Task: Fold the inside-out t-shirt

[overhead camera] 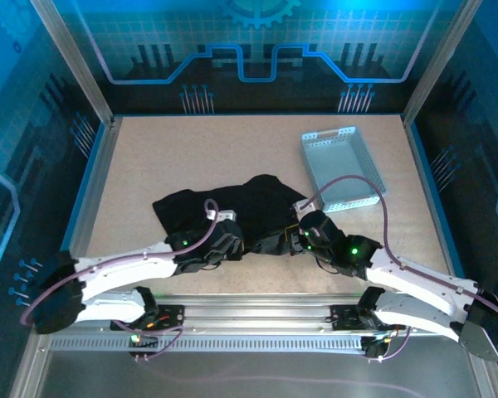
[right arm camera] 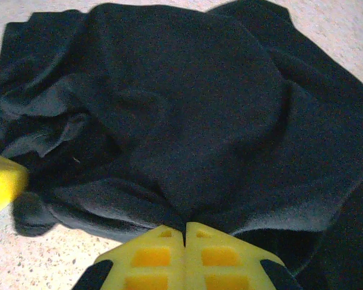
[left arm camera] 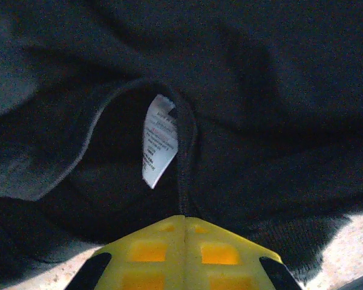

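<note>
The inside-out t-shirt (overhead camera: 232, 206) is a crumpled black heap in the middle of the table. My left gripper (overhead camera: 232, 242) is at its near edge. In the left wrist view the left gripper (left arm camera: 184, 219) is shut, and a dark seam of the t-shirt (left arm camera: 260, 121) runs straight into its closed tips, just below the white label (left arm camera: 159, 140). My right gripper (overhead camera: 302, 238) is at the shirt's near right edge. In the right wrist view the right gripper (right arm camera: 184, 227) is shut, with folds of the t-shirt (right arm camera: 187, 109) drawn into its tips.
A light grey perforated tray (overhead camera: 315, 170) stands at the back right, just beyond the shirt. Bare tabletop (overhead camera: 174, 149) lies behind and to the left of the cloth. A yellow finger of the left gripper (right arm camera: 0, 181) shows at the left edge of the right wrist view.
</note>
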{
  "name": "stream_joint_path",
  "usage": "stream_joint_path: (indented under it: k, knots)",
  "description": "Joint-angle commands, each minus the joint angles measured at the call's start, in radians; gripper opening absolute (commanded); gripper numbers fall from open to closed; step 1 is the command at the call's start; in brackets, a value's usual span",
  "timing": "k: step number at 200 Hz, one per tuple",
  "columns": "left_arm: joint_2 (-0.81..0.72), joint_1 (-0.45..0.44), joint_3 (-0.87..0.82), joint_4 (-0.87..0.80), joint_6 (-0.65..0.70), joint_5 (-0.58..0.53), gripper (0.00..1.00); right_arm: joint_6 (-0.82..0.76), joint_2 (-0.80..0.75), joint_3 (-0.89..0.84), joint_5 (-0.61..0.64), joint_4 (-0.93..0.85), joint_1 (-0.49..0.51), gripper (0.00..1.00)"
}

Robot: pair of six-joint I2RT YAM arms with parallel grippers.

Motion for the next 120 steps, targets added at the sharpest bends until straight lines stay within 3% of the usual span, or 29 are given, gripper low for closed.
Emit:
stream_joint_path:
  k: [1,14,34,45,71,87,92,97,103,120]
  knots:
    - [-0.134,-0.001,-0.029,0.035,0.091,-0.163,0.00,0.086,0.003,0.043,0.079,-0.057,-0.044,0.00]
    - [-0.206,0.013,-0.019,0.067,0.141,-0.200,0.00,0.068,-0.001,0.048,0.062,-0.046,-0.045,0.00]
    - [-0.200,0.119,0.024,0.080,0.129,-0.079,0.00,0.011,-0.007,0.046,0.023,0.010,-0.021,0.00]
    - [-0.156,0.149,0.071,0.017,0.120,-0.067,0.00,-0.018,-0.011,0.045,0.001,0.042,-0.002,0.00]
    - [-0.061,0.166,0.171,-0.197,0.106,-0.189,0.00,-0.035,0.002,0.049,0.023,0.074,0.043,0.00]
    - [-0.069,0.216,0.150,-0.179,0.096,-0.112,0.00,0.003,0.014,0.049,0.067,0.058,0.040,0.00]
    - [-0.081,0.225,0.132,-0.152,0.098,-0.080,0.10,0.007,0.016,0.050,0.070,0.053,0.035,0.00]
    - [-0.094,0.231,0.116,-0.117,0.116,-0.042,0.29,0.008,0.017,0.053,0.071,0.049,0.028,0.00]
    - [-0.104,0.234,0.102,-0.099,0.133,-0.008,0.43,0.012,0.018,0.062,0.084,0.032,0.023,0.00]
    - [-0.127,0.236,0.110,-0.162,0.148,-0.015,0.52,0.041,0.008,0.097,0.134,-0.051,-0.011,0.00]
